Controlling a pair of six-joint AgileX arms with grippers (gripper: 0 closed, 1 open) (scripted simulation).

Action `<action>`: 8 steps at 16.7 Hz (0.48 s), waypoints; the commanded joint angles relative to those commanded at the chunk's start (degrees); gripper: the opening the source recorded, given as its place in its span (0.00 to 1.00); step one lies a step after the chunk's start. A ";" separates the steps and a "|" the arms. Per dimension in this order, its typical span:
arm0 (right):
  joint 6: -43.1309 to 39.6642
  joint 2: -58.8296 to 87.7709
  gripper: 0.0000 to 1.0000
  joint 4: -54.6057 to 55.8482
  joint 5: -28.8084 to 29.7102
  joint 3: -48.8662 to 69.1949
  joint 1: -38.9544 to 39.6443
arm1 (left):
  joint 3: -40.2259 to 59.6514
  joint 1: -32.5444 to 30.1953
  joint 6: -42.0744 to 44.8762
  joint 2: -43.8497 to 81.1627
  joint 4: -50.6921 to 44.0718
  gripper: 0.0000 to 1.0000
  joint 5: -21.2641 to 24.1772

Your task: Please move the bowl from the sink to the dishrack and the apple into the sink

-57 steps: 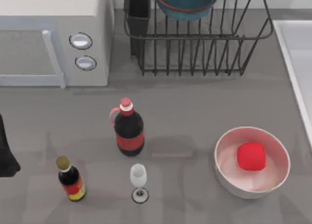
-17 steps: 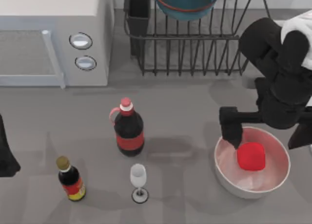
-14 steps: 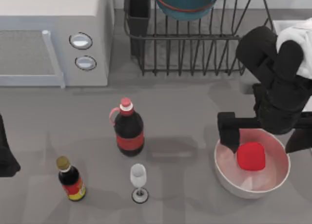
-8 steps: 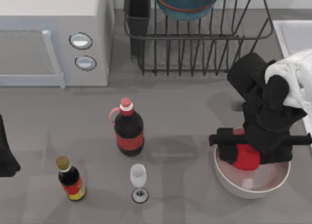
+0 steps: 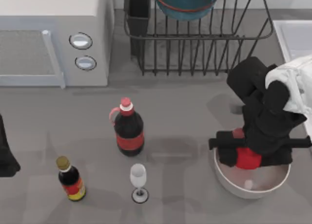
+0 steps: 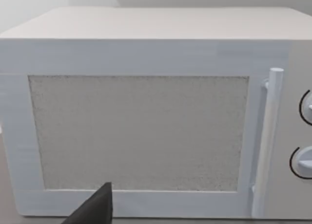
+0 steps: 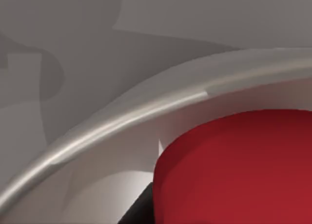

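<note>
The right gripper (image 5: 247,155) reaches down into the white bowl (image 5: 243,186), its black fingers set on either side of the apple (image 5: 248,159). Whether they press on the fruit or stand just clear of it cannot be told. The right wrist view has the apple (image 7: 239,170) close up, inside the white bowl's rim (image 7: 122,117), with a dark finger (image 7: 139,209) just beside it. Half a second ago the gripper was already low over the apple; now it sits slightly deeper, and the apple lies where it was in the white bowl. A few seconds back the arm was out of the top view. Left of the white bowl stand a wine glass (image 5: 138,177), a cola bottle (image 5: 128,129) and a small sauce bottle (image 5: 70,180). Behind the white bowl, the teal bowl (image 5: 185,2) rests in the dishrack (image 5: 195,44), with the sink (image 5: 292,36) to the rack's right. The left arm (image 5: 6,153) is parked far left of the white bowl, facing the microwave (image 6: 146,117).
</note>
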 joint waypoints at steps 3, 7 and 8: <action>0.00 0.00 0.62 0.00 0.00 0.00 0.00 | 0.00 0.00 0.00 0.00 0.00 1.00 0.00; 0.00 0.00 0.32 0.00 0.00 0.00 0.00 | 0.00 0.00 0.00 0.00 0.00 1.00 0.00; 0.00 0.00 0.25 0.00 0.00 0.00 0.00 | 0.00 0.00 0.00 0.00 0.00 1.00 0.00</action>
